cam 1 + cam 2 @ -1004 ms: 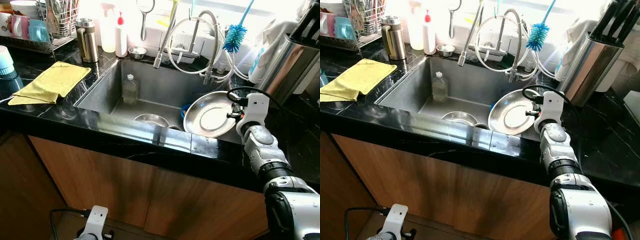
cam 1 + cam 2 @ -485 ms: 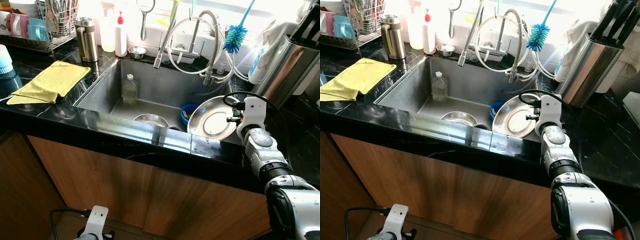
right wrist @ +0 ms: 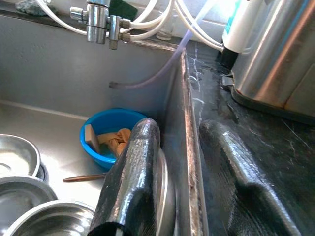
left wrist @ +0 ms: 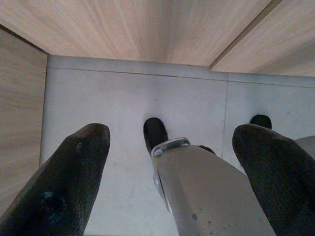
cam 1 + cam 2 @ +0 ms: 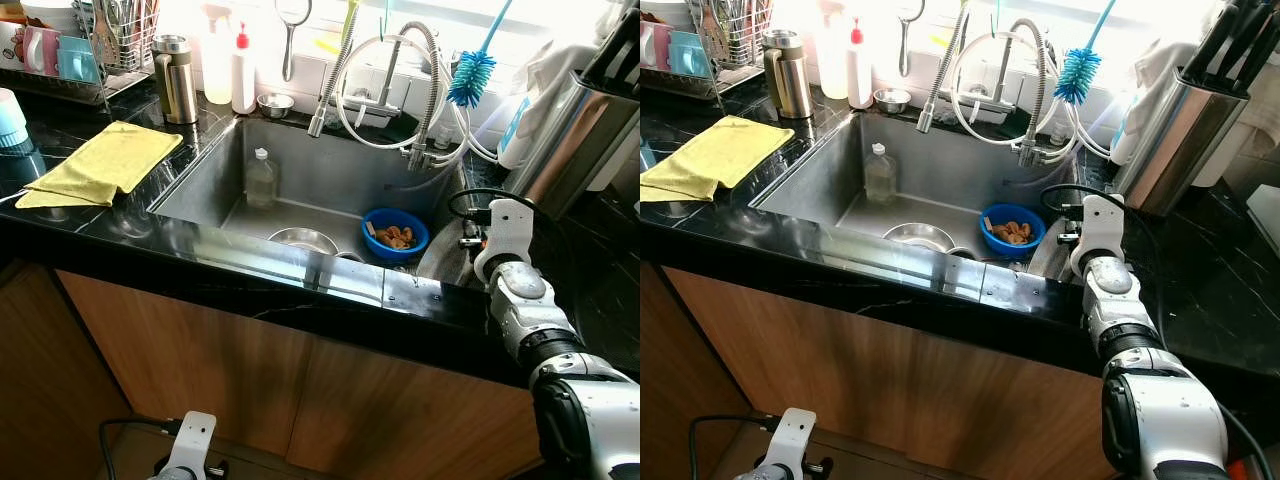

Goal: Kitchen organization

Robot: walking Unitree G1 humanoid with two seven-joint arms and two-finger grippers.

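1. Right wrist view: the right gripper [image 3: 179,130] sits at the right-hand edge of the sink [image 5: 300,265], straddling its rim. One of its fingers [image 3: 133,177] hangs inside the basin; the other lies outside over the black counter [image 3: 256,142].
2. Its fingers stand a moderate gap apart. The inner one touches the rim of a steel plate [image 3: 165,191]. The outer one is off the plate, on the far side of the sink's rim, so the plate is not pinched between the two.
3. The plate stands nearly on edge against the sink's right wall, just below that gripper.
4. A blue bowl [image 5: 396,232] with brownish scraps sits on the sink floor just beside the plate, toward the back right corner.
5. Steel bowls [image 5: 302,240] lie on the sink floor at the front middle, and a clear bottle [image 5: 260,178] stands against the sink's back wall to the left.
6. A yellow cloth [image 5: 105,163] lies on the counter left of the sink.
7. The left gripper [image 4: 172,135] hangs low in front of the cabinet below the sink, spread wide and holding nothing, with pale floor beyond it.
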